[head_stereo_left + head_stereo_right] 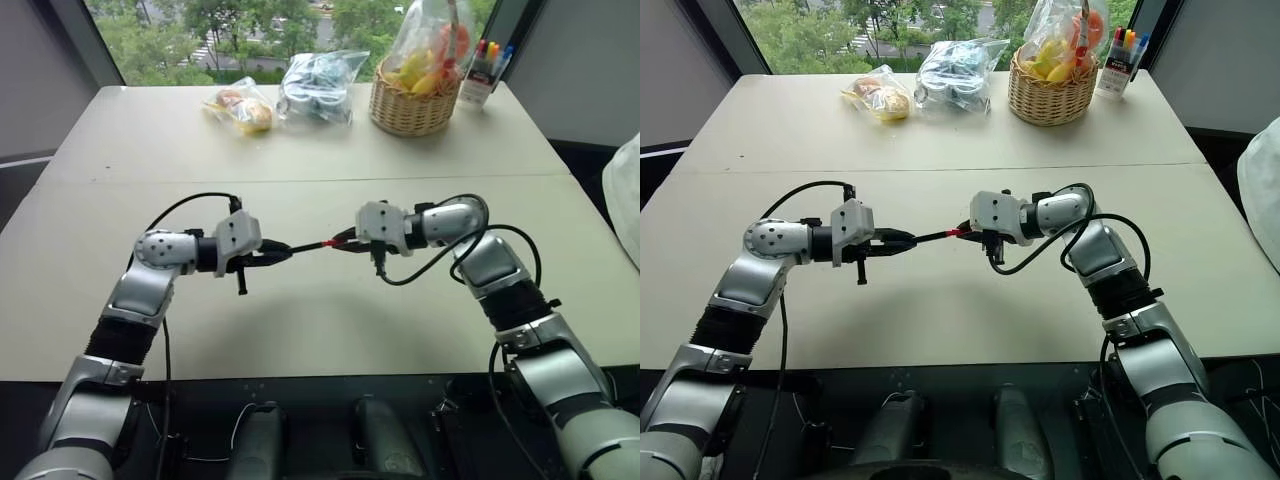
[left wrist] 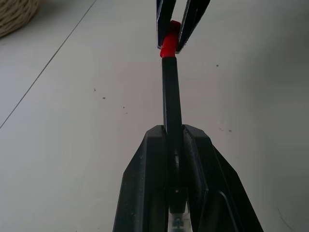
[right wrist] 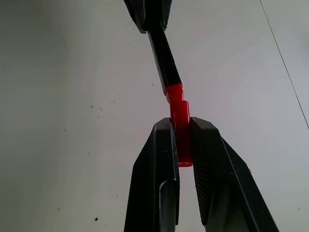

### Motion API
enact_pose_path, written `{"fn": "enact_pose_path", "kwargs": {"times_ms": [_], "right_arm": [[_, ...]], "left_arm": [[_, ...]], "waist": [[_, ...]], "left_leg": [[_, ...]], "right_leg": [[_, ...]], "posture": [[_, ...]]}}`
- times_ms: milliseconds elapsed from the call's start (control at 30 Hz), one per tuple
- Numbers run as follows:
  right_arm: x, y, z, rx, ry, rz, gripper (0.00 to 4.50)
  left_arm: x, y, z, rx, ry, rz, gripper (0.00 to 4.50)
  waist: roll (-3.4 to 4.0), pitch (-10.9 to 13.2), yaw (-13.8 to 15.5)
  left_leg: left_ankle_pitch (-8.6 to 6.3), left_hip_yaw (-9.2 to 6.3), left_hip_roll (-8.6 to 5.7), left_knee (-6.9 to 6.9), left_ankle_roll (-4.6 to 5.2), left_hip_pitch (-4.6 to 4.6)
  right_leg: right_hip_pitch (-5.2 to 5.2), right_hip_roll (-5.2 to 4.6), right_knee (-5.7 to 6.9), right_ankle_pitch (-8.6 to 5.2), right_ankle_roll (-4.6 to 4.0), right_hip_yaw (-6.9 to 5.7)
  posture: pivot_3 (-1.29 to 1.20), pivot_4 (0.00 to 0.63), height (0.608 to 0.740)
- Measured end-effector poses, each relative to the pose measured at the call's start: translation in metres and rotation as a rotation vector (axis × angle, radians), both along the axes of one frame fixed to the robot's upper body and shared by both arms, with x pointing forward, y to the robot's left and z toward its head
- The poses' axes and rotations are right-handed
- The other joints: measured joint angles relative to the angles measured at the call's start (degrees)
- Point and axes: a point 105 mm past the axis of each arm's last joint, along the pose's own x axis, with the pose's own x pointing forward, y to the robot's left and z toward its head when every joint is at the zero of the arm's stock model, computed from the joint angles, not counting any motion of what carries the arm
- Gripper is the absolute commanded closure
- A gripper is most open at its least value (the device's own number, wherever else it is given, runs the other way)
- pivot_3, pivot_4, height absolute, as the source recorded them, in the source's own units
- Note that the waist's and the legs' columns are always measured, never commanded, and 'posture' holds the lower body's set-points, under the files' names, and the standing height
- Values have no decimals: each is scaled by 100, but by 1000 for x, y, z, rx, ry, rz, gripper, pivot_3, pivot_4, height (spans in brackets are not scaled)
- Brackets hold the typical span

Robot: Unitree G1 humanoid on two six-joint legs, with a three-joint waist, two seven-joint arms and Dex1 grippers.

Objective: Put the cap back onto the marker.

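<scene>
The marker point(image 3: 163, 53) is a slim black barrel with a red tip end, held roughly level above the near half of the table point(image 1: 300, 320), between the two arms. The cap point(image 3: 180, 126) is a short red plastic cylinder, touching the marker's red end and in line with it; whether it is fully seated cannot be told. Count: one marker, one cap. The left gripper point(image 1: 268, 256) is clamped on the black barrel; the right gripper point(image 1: 345, 241) is clamped on the cap, the two facing each other from left and right. Along the far edge of the table stand one wicker basket point(image 1: 413, 108) of wrapped fruit, two clear bags point(image 1: 318, 86) to its left, and one cup of coloured markers point(image 1: 484, 70) to its right, all well apart from the grippers.
</scene>
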Motion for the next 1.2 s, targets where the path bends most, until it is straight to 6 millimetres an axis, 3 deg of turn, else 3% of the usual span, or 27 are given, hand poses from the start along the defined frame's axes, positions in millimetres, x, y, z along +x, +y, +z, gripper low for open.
{"fn": "enact_pose_path", "kwargs": {"times_ms": [567, 1200], "right_arm": [[-14, 1, -1, -17, 99, 23, 4439], [-15, 12, 1, -5, 12, 50, 4439]], "left_arm": [[-6, -3, -2, 31, -23, -69, 4500], [-7, 5, 4, 14, 12, -45, 4500]], "waist": [[0, 0, 1], [0, 0, 2]], "left_leg": [[0, 0, 0, 0, 0, 0], [0, 0, 0, 0, 0, 0]], "right_leg": [[0, 0, 0, 0, 0, 0], [0, 0, 0, 0, 0, 0]], "posture": [[0, 150, 740], [0, 150, 740]]}}
